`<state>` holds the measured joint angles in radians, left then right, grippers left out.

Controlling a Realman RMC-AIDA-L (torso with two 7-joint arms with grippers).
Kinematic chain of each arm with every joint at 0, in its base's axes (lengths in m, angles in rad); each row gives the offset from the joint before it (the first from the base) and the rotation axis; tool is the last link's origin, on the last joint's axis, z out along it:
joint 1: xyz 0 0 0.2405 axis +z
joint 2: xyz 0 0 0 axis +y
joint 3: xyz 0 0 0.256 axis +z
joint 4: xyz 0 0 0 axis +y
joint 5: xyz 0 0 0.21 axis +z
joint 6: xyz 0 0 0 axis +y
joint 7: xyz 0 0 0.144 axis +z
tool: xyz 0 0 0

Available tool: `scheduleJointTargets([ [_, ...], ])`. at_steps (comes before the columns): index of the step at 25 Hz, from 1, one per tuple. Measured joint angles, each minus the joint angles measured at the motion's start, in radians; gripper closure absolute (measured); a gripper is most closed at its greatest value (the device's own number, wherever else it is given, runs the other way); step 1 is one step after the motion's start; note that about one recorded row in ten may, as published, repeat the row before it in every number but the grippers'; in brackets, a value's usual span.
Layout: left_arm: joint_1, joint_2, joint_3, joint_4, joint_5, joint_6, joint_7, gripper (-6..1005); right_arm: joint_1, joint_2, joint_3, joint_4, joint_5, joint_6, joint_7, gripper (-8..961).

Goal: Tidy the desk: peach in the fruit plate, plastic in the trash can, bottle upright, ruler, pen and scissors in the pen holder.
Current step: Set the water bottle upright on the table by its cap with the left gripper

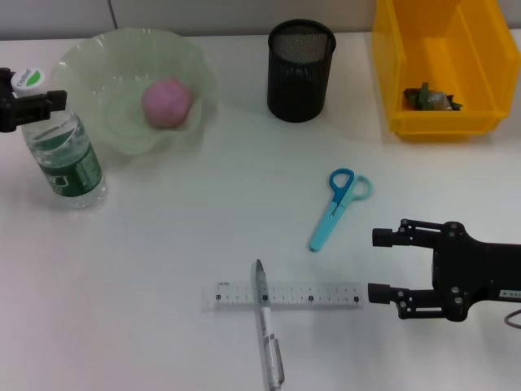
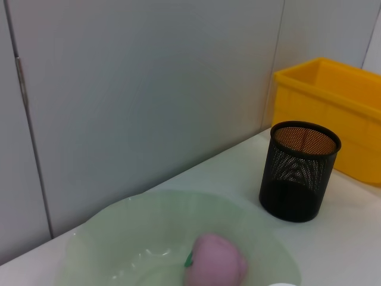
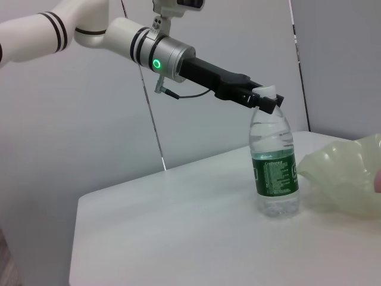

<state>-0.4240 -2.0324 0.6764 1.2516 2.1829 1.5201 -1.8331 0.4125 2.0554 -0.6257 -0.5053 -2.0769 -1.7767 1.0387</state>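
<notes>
The clear water bottle (image 1: 65, 159) with a green label stands upright at the table's left. My left gripper (image 1: 32, 102) is shut on its neck just under the cap, also seen in the right wrist view as the left gripper (image 3: 262, 100) on the bottle (image 3: 274, 173). A pink peach (image 1: 166, 102) lies in the pale green fruit plate (image 1: 106, 49). Blue scissors (image 1: 335, 208) lie mid-table. A grey pen (image 1: 266, 326) lies across the clear ruler (image 1: 313, 295). My right gripper (image 1: 373, 265) is open just right of the ruler's end, holding nothing. The black mesh pen holder (image 1: 301, 73) looks empty.
A yellow bin (image 1: 440, 122) at the back right holds a crumpled piece of plastic (image 1: 429, 98). The left wrist view shows the peach (image 2: 215, 262), the plate (image 2: 119, 238), the pen holder (image 2: 297, 179) and the bin (image 2: 333, 113) against a grey wall.
</notes>
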Motion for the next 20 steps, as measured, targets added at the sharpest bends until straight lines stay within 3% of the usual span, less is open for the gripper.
scheduleJointTargets([
  [20,0.013,-0.001,0.0,0.0,-0.004,-0.01,0.002,529,-0.001,-0.001,0.0,0.001,0.002,-0.001,0.004,178],
])
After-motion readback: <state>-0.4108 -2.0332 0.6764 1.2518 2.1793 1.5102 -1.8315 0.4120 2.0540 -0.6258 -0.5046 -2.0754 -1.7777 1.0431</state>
